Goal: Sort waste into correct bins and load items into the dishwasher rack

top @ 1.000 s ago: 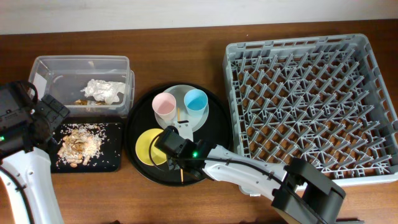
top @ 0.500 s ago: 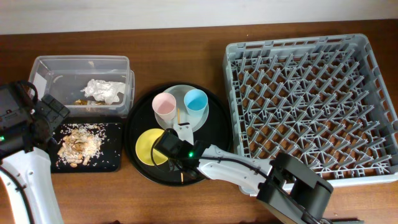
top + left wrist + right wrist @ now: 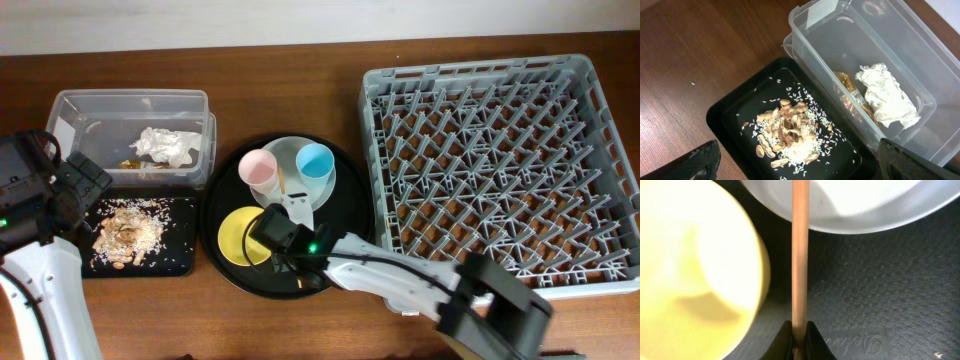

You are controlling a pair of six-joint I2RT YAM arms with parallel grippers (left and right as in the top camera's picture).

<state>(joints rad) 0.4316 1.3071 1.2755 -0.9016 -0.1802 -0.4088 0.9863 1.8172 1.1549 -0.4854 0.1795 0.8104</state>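
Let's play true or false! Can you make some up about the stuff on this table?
1. The napkin lies in the tub. True.
2. The pink cup is in the rack. False: the cup stands on the round tray, and the rack holds no dishes.
3. The right tool pinches a chopstick. True.
4. The food scraps are in the tub. False: they lie in the black tray beside it.
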